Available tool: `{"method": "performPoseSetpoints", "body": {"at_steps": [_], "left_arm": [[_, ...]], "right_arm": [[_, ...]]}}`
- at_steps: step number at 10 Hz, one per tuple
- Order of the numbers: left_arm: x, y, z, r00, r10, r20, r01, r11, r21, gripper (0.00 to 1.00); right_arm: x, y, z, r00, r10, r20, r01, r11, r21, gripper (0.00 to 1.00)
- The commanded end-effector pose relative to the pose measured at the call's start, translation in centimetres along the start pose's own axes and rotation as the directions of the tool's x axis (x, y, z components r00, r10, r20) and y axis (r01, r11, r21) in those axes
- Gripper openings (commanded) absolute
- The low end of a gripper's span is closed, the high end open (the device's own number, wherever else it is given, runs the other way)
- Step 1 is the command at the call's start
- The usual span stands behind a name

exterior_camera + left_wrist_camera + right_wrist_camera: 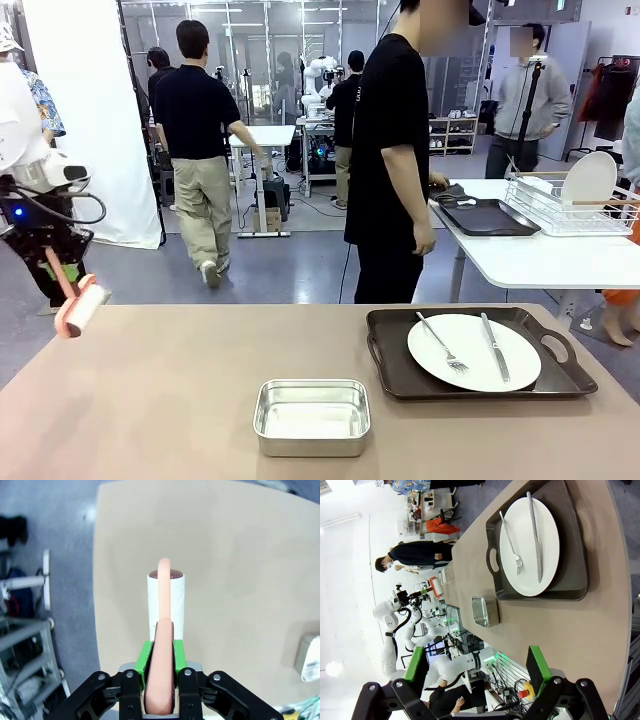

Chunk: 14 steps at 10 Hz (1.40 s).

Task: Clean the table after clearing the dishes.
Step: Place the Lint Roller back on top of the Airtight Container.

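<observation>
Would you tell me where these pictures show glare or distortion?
Front view: soft glare inside the small rectangular steel pan. Left wrist view: the brownish-taupe table's edge bows; the pink-handled white lint roller is sharp. Right wrist view: rolled sideways, round white plate evenly lit.

Grey floor (290, 270), white backdrop curtain (90, 110), and a white side table (540, 262) holding a wire rack (565, 205).

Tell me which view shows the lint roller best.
Left wrist view: the lint roller sits centered, its pink handle clamped in the left hand. Front view shows it small, at far left; right wrist view, tiny and distant.
</observation>
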<state>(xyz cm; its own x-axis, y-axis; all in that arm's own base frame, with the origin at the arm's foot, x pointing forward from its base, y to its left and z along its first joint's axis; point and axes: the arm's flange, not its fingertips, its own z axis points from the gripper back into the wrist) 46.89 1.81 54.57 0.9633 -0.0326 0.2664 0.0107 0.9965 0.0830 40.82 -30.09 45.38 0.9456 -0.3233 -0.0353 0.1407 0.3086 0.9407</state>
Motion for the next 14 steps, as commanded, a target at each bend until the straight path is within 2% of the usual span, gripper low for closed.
{"method": "performPoseSetpoints", "body": {"at_steps": [1, 3, 4, 5, 6, 8, 9, 11, 14], "left_arm": [[-0.6, -1.2, 3.4, 0.98, -0.191, 0.051, 0.196, 0.972, -0.128, 0.22], [-1.5, -3.1, 6.0, 0.941, -0.331, 0.068, 0.338, 0.928, -0.156, 0.22], [-2.0, -5.2, 6.8, 0.912, -0.401, 0.09, 0.411, 0.9, -0.147, 0.22], [-2.8, -8.7, 7.5, 0.854, -0.497, 0.155, 0.518, 0.84, -0.161, 0.22], [-3.2, -11.1, 7.9, 0.808, -0.564, 0.168, 0.587, 0.794, -0.158, 0.22], [-4.1, -16.1, 8.6, 0.679, -0.698, 0.226, 0.732, 0.666, -0.144, 0.22], [-4.8, -18.6, 8.8, 0.601, -0.763, 0.236, 0.798, 0.585, -0.143, 0.22], [-6.7, -22.4, 9.1, 0.475, -0.842, 0.254, 0.88, 0.451, -0.151, 0.22], [-8.8, -28.4, 9.1, 0.264, -0.904, 0.336, 0.963, 0.225, -0.15, 0.22]], "right_arm": [[-0.2, 0.3, 0.0, 1.0, 0.005, 0.001, -0.005, 1.0, 0.002, 1.0], [-0.2, 0.3, 0.0, 1.0, 0.005, 0.001, -0.005, 1.0, 0.002, 1.0], [-0.2, 0.3, 0.0, 1.0, 0.005, 0.001, -0.005, 1.0, 0.002, 1.0], [-0.2, 0.3, 0.0, 1.0, 0.005, 0.001, -0.005, 1.0, 0.002, 1.0], [-0.2, 0.3, 0.0, 1.0, 0.005, 0.001, -0.005, 1.0, 0.002, 1.0], [-0.2, 0.3, 0.0, 1.0, 0.005, 0.001, -0.005, 1.0, 0.002, 1.0], [-0.2, 0.3, 0.0, 1.0, 0.005, 0.001, -0.005, 1.0, 0.002, 1.0], [-0.2, 0.3, 0.0, 1.0, 0.005, 0.001, -0.005, 1.0, 0.002, 1.0], [-0.2, 0.3, 0.0, 1.0, 0.005, 0.001, -0.005, 1.0, 0.002, 1.0]]}}
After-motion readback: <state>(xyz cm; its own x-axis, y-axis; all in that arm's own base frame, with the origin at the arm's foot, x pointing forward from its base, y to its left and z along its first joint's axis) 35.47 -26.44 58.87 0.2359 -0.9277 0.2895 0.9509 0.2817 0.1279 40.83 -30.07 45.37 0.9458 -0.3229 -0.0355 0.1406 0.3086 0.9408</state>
